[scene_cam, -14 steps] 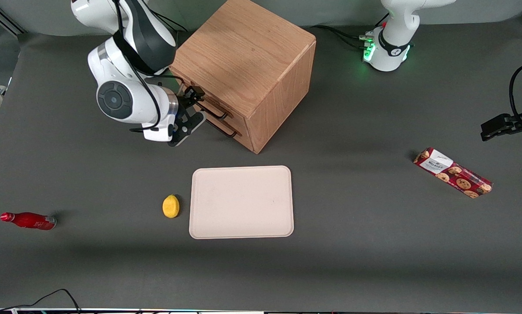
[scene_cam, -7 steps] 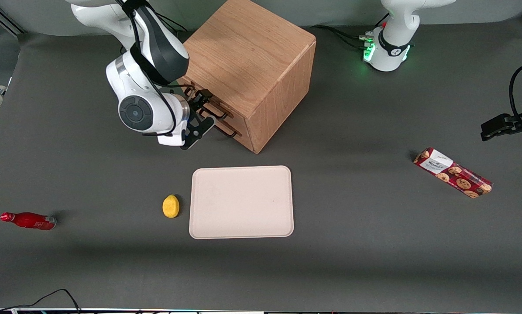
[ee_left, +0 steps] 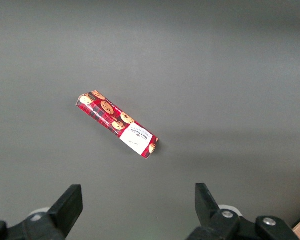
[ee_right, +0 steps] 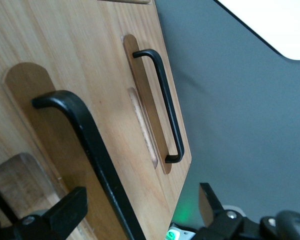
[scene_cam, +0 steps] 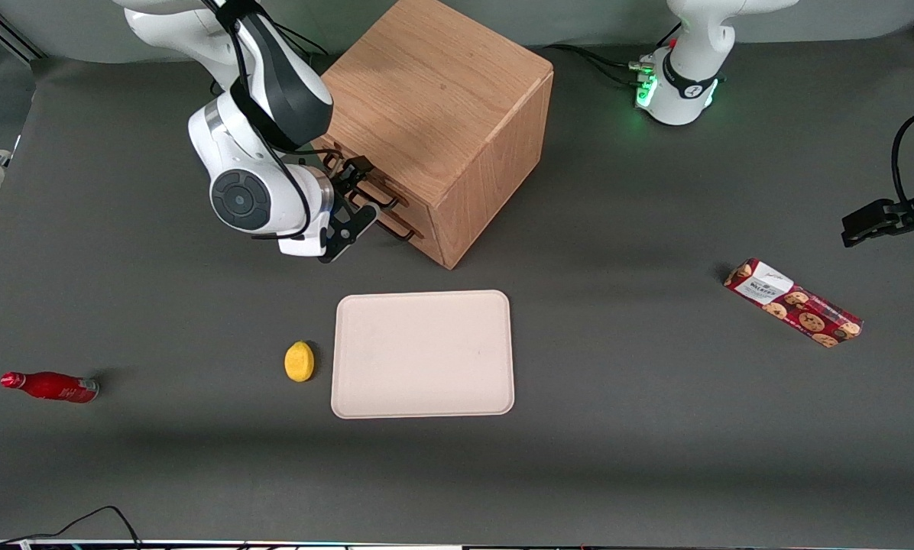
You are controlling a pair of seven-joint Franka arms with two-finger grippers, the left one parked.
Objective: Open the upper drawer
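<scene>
The wooden cabinet [scene_cam: 434, 99] stands at the back of the table. Its upper drawer [ee_right: 55, 55] looks shut, and its black bar handle [scene_cam: 377, 192] runs across the drawer front. My right gripper [scene_cam: 356, 194] is open right at the cabinet's front, one finger on each side of that handle. In the right wrist view the handle [ee_right: 87, 140] passes between the open fingers [ee_right: 70, 205] of the gripper [ee_right: 140, 202]. The lower drawer's handle [ee_right: 165, 100] lies beneath it, nearer the table.
A cream tray [scene_cam: 423, 354] lies nearer the front camera than the cabinet, with a yellow fruit [scene_cam: 299, 360] beside it. A red bottle [scene_cam: 50, 386] lies toward the working arm's end of the table. A red cookie box [scene_cam: 792, 302] lies toward the parked arm's end, also in the left wrist view [ee_left: 117, 122].
My right arm has moved in toward the cabinet front, bringing the open fingers around the upper handle. In the last half second it has hardly moved. The drawer has not moved.
</scene>
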